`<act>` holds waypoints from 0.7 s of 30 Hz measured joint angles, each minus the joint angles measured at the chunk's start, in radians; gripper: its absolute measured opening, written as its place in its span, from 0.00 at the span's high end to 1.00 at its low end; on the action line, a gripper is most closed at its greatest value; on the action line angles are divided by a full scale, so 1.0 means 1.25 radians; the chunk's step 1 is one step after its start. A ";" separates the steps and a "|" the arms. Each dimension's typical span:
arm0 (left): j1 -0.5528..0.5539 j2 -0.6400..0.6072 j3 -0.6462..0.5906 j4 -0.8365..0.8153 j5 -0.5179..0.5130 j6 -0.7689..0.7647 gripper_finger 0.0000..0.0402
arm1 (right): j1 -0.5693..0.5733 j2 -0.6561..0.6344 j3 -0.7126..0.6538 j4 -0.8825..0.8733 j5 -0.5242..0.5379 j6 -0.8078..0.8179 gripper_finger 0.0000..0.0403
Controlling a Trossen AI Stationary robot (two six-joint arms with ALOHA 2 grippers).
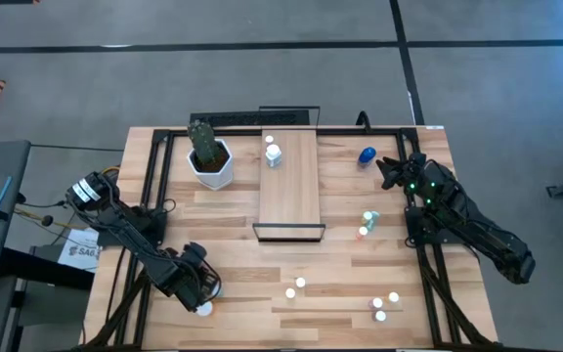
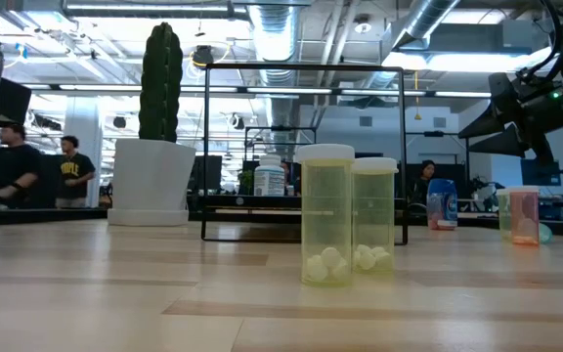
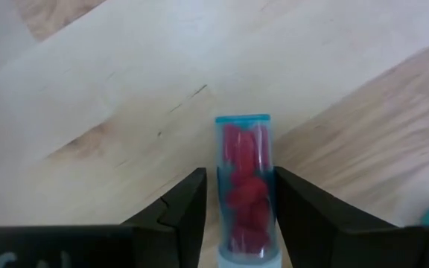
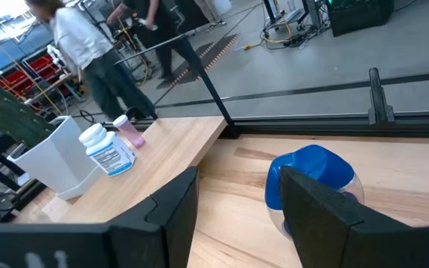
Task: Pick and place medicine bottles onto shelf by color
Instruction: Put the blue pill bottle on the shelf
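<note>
My left gripper point(image 1: 201, 299) is at the table's near left, pointing down, shut on a small clear blue bottle point(image 3: 243, 179) with red pills inside and a white cap point(image 1: 204, 309). My right gripper point(image 4: 237, 216) is open at the far right, level, just short of the larger blue bottle point(image 4: 310, 173), which stands on the table. The shelf point(image 1: 289, 191) lies in the middle of the table with a white bottle point(image 1: 274, 154) and a smaller one point(image 1: 271, 141) at its far end. Several small bottles point(image 1: 300, 283) stand on the table's near right. My left gripper pinches the small blue bottle by the two sides of its body point(image 3: 222, 186) between its two fingers point(image 3: 186, 212). The fingers come from above, pointing almost straight down along the bottle. The bottle's base point(image 3: 242, 120) looks to be on the table; the cap end is nearest the wrist.
A white hexagonal pot with a cactus point(image 1: 210, 161) stands left of the shelf's far end. Two more bottles point(image 1: 368, 223) stand right of the shelf's near end. Two yellow-green bottles point(image 2: 327, 215) stand close in the low view. People move in the room behind.
</note>
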 joint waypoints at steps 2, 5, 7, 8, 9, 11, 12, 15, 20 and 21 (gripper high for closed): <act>0.000 0.000 0.000 0.003 -0.003 0.009 0.66 | 0.000 0.000 0.000 0.000 0.000 0.000 0.48; 0.000 -0.001 0.001 0.007 -0.005 0.010 0.66 | 0.000 0.000 0.000 0.000 0.000 0.000 0.48; 0.000 -0.001 0.001 0.017 -0.020 0.044 0.66 | 0.000 0.000 0.000 0.000 0.000 0.000 0.48; 0.000 -0.001 0.001 0.022 -0.029 0.062 0.66 | 0.000 0.000 0.000 0.000 0.000 0.000 0.48; 0.000 -0.001 0.001 0.023 -0.033 0.070 0.66 | 0.000 0.000 0.000 0.000 0.000 0.000 0.48; 0.000 -0.001 0.001 0.023 -0.041 0.073 0.66 | 0.000 0.000 0.000 0.000 0.000 0.000 0.48; 0.000 -0.001 0.001 0.024 -0.042 0.079 0.66 | 0.000 0.000 0.000 0.000 0.000 0.000 0.48; 0.005 -0.001 0.001 0.027 -0.055 0.115 0.66 | 0.000 0.000 0.000 0.000 0.000 0.000 0.48; 0.031 -0.001 0.001 0.037 -0.075 0.153 0.66 | 0.000 0.000 0.000 0.000 0.000 0.000 0.48; 0.038 -0.001 0.001 0.037 -0.078 0.162 0.66 | 0.000 0.000 0.000 0.000 0.000 0.000 0.48</act>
